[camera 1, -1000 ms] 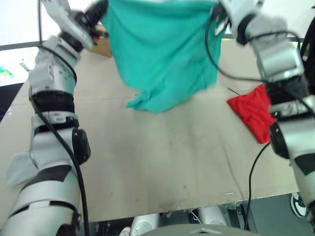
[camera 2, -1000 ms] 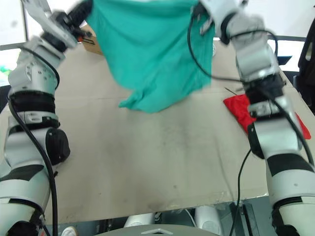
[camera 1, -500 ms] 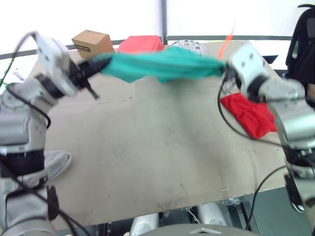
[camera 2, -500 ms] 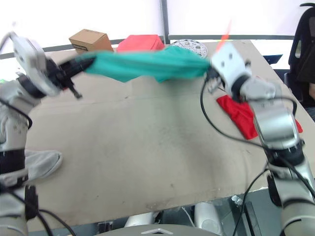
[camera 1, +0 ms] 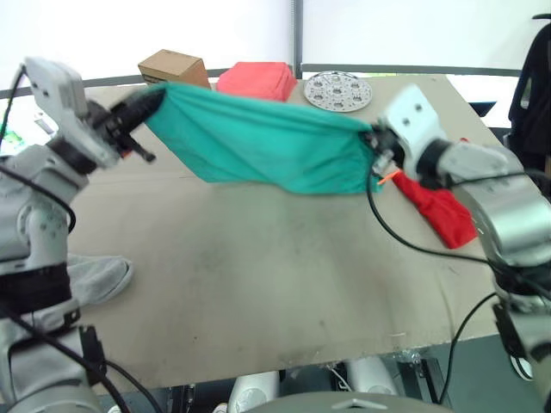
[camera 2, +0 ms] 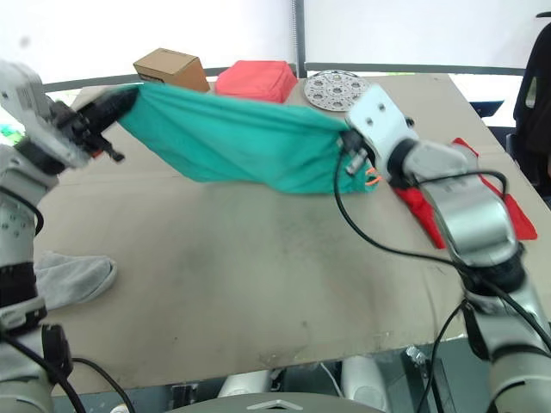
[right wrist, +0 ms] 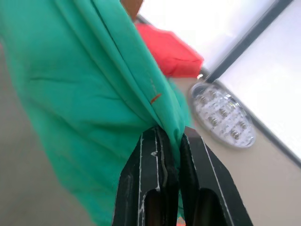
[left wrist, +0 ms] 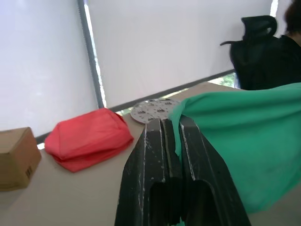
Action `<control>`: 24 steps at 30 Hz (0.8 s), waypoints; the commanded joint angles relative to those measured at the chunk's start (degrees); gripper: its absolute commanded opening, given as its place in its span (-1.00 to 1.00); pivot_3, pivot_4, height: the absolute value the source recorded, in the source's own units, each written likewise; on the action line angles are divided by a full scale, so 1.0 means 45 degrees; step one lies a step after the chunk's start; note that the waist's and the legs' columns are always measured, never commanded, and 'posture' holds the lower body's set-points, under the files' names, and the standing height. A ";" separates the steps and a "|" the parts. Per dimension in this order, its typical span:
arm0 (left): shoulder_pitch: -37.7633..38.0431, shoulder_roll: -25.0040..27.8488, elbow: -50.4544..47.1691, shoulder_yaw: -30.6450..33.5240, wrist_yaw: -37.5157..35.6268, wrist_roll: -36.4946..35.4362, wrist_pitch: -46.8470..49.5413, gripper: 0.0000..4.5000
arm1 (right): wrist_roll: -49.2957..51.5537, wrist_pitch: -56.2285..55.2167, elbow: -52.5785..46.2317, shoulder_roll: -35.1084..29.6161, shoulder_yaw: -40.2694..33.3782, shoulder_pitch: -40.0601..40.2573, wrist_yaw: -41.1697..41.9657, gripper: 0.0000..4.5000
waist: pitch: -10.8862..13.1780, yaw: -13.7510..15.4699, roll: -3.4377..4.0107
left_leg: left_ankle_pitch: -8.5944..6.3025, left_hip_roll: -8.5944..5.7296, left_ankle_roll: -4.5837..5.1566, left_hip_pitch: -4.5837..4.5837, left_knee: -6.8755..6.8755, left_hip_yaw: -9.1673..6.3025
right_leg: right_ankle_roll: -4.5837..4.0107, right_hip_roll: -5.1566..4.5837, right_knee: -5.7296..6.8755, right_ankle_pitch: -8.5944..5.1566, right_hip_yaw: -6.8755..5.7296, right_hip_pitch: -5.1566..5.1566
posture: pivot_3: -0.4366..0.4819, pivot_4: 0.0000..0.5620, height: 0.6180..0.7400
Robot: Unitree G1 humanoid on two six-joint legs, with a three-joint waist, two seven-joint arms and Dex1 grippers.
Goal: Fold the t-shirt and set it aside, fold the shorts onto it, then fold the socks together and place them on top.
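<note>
Two pincers grip the shorts (camera 1: 267,155): the left pincer (camera 1: 138,107) is clamped on one end at about 10 o'clock over the table (camera 1: 258,284), the right pincer (camera 1: 376,142) is clamped on the other end at about 2 o'clock, each with its fingers closed tight on a bunch of teal cloth. Half a second ago the cloth was a tight rope pulled level between them; now it has dropped and spread into a hanging sheet, with its lower edge well clear of the table. A second ago it hung high, nearly upright. The long axis of the shorts runs from 10 o'clock to 3 o'clock, sloping slightly down toward the right pincer. An orange cord (camera 2: 372,175) peeps out by that pincer. The t-shirt (camera 1: 439,211) lies at 3 o'clock, partly hidden behind the right arm. One grey sock (camera 2: 65,277) lies at 8 o'clock, partly covered by the left arm. At 12 o'clock sit a cardboard box (camera 1: 175,66), a folded coral cloth (camera 1: 256,79) and a perforated disc (camera 1: 337,89).
</note>
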 commanded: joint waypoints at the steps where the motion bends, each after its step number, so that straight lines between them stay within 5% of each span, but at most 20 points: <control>1: -0.2308 0.0890 0.2536 0.1338 0.2908 0.2116 -0.3096 -1.00 | -0.1380 -0.3116 0.3587 0.0705 -0.1452 -0.2806 -0.2885 -0.98 | 0.0017 -0.0095 -0.0002 | 0.0004 -0.0006 -0.0004 -0.0009 0.0000 0.0002 | -0.0020 0.0007 -0.0003 0.0016 0.0001 -0.0014 | -0.05 -0.47 1.00; 5: -0.1710 0.1636 0.2530 0.1868 0.2322 0.2448 -0.4401 -1.00 | -0.0295 -0.3840 0.3262 0.0726 -0.2064 -0.2726 -0.2060 -0.98 | -0.0060 -0.0126 -0.0041 | 0.0034 -0.0009 -0.0074 -0.0011 -0.0048 -0.0012 | -0.0021 -0.0012 0.0015 0.0017 -0.0002 -0.0025 | -0.05 -0.47 1.00; 13: 0.9888 0.1078 -0.5491 0.3915 -0.3386 -0.3206 0.2186 -1.00 | 0.1812 0.0084 -0.3374 -0.2050 -0.1049 0.3859 0.1278 -0.98 | -0.0058 -0.0301 0.0019 | -0.0086 -0.0016 0.0055 -0.0093 -0.0037 0.0080 | -0.0022 -0.0180 -0.0016 0.0014 -0.0041 -0.0066 | -0.05 -0.47 1.00; 19: 1.5325 0.1318 -0.6640 0.4186 -0.6781 -0.2317 0.2407 -1.00 | 0.2833 0.1692 -0.5187 -0.3907 -0.0771 0.6060 0.2668 -0.98 | 0.0003 -0.0131 0.0081 | -0.0142 0.0037 0.0146 0.0126 -0.0004 0.0211 | -0.0016 -0.0246 -0.0067 -0.0067 -0.0064 0.0047 | -0.05 -0.47 1.00; 24: 1.6898 0.2321 -0.5997 0.4461 -0.9133 -0.1736 0.2372 -1.00 | 0.4412 0.2611 -0.6841 -0.5819 -0.0833 0.7855 0.4448 -0.98 | -0.0041 -0.0072 0.0009 | -0.0143 0.0091 0.0141 0.0162 0.0013 0.0250 | 0.0003 -0.0262 -0.0068 -0.0083 -0.0125 0.0059 | -0.05 -0.47 1.00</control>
